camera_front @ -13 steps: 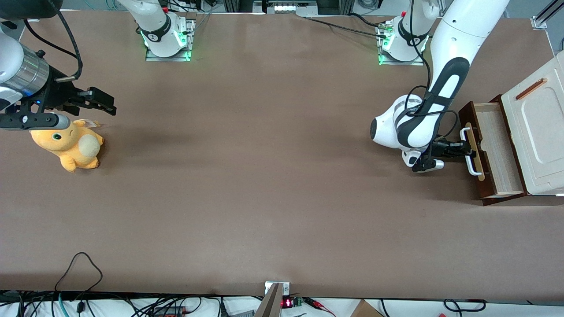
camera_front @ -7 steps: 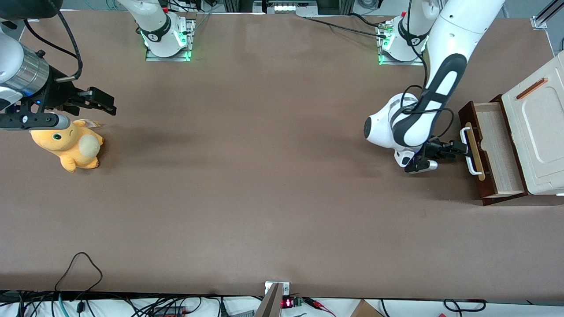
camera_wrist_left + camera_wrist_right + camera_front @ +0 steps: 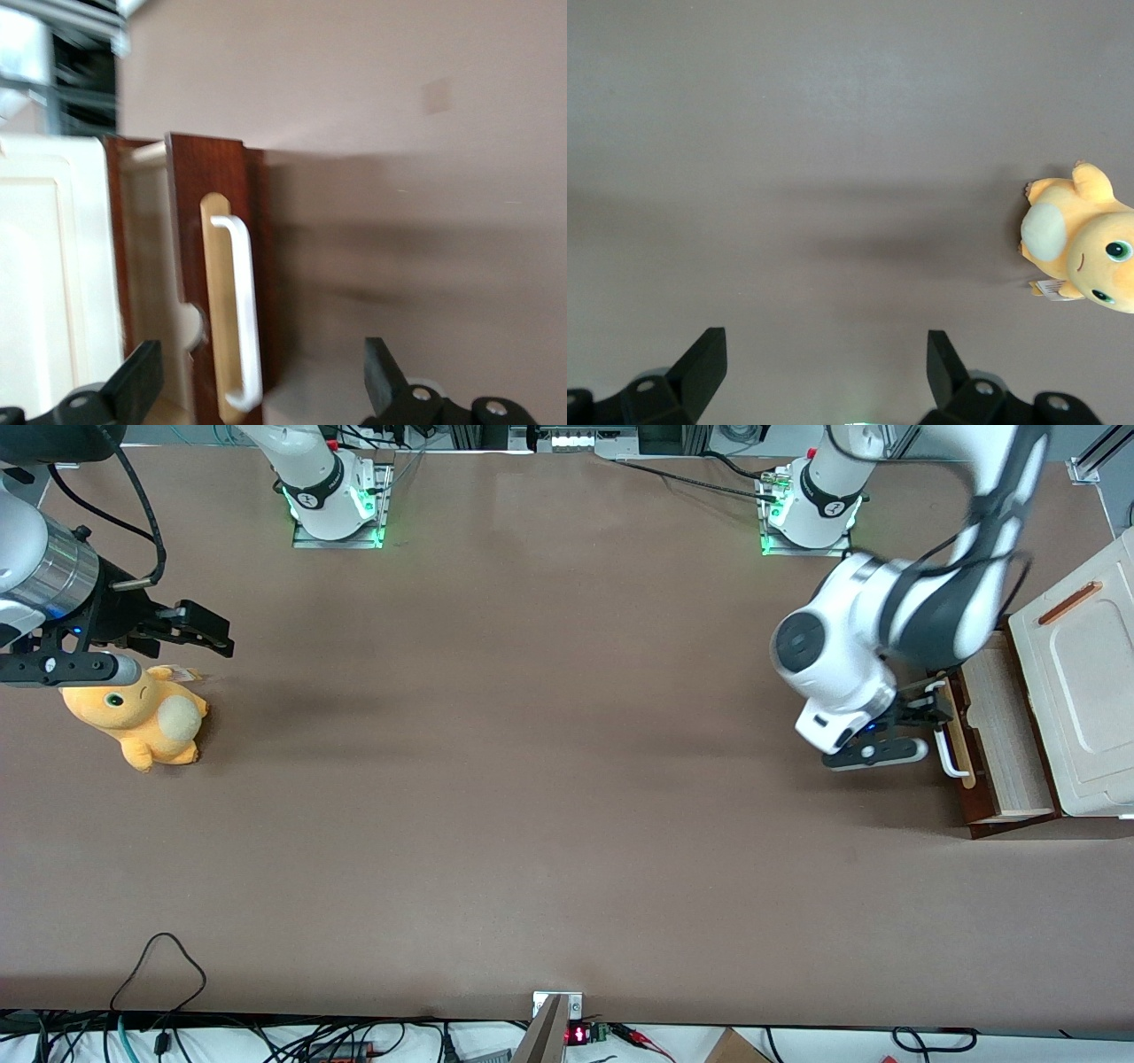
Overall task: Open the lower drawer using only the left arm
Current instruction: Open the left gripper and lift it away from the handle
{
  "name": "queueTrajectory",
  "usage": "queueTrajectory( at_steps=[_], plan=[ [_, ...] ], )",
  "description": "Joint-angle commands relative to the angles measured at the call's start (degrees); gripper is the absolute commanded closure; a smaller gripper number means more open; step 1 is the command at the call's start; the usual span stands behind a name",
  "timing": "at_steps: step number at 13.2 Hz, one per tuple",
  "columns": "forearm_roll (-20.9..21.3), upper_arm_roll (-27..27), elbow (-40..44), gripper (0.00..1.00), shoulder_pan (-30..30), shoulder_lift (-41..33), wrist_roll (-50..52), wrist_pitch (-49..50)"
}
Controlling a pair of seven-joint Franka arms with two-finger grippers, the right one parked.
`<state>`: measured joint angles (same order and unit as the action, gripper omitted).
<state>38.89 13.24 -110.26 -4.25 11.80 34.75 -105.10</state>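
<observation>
Since the earlier frame, my left arm [image 3: 886, 620] has swung up and back from the handle, and the elbow now hangs above the drawer's farther end. My gripper [image 3: 921, 713] sits just in front of the white bar handle [image 3: 946, 755], apart from it, fingers [image 3: 137, 381] spread wide and grasping nothing. The lower drawer [image 3: 997, 735] stands pulled out from the cream cabinet [image 3: 1076, 691] at the working arm's end of the table [image 3: 532, 779], pale interior exposed. A plush toy [image 3: 137, 722] lies toward the parked arm's end.
</observation>
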Motion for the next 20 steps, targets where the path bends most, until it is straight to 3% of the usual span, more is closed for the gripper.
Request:
queueTrajectory(
  at_steps=[1,2,4,7,20],
  plan=[
    [-12.1,-0.3,1.3,0.00,2.7,-6.1,-7.5,-0.6],
    [-14.7,-0.2,1.5,0.00,3.3,-8.0,-10.3,0.8],
    [-24.9,-0.8,5.3,0.00,5.0,-10.4,-17.6,4.6],
    [-34.9,-6.2,9.7,0.00,5.3,-12.2,-29.9,7.9],
    [-36.8,-7.2,14.7,0.00,5.4,-12.9,-32.6,12.1]
  ],
)
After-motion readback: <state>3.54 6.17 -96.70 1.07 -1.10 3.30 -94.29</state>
